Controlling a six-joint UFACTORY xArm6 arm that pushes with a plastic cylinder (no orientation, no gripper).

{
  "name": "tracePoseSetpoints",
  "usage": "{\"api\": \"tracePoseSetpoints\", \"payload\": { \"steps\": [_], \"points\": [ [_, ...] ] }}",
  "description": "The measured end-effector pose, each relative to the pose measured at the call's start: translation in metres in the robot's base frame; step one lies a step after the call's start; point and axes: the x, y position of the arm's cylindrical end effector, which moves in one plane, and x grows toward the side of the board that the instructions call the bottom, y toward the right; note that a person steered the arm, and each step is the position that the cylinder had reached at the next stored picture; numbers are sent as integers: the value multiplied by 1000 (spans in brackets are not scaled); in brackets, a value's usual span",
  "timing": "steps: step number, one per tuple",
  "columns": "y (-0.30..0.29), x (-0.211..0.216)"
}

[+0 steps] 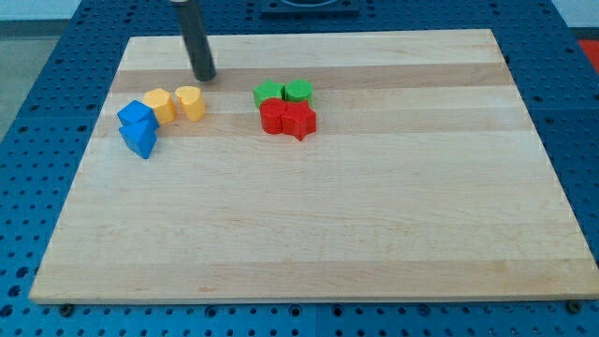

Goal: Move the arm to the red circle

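The tip (204, 77) sits on the wooden board (374, 234) near its top-left area, at the lower end of the dark rod (195, 37). No gripper on this rig, so no open or closed state to report; the tip touches no block.

The red circle (273, 118) lies at about 4 o'clock from the tip, well apart from it, near the board's upper middle. It is the left red piece of a tight four-block cluster. Red star-like block (300, 121) touches it at 3 o'clock. Green block (269, 94), shape unclear, sits just at its 12 o'clock; green circle (299, 91) is at its 1 o'clock.

Closer to the tip: yellow block (190, 102) at the tip's 6 o'clock, just below it, apart. Second yellow block (161, 106) is at the tip's 8 o'clock. The two yellow blocks are side by side, exact shapes hard to make out. Blue block (137, 115) and second blue block (140, 139) sit at 8 o'clock from the tip, further out, stacked close in the view, touching each other; the upper one touches the left yellow block.

The rod's upper part is cut off by the view's top edge. Blue perforated table (37, 75) surrounds the board.
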Motion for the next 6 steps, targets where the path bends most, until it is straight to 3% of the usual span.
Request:
{"api": "tracePoseSetpoints", "payload": {
  "steps": [4,6],
  "points": [
    [24,102],
    [95,139]
  ]
}}
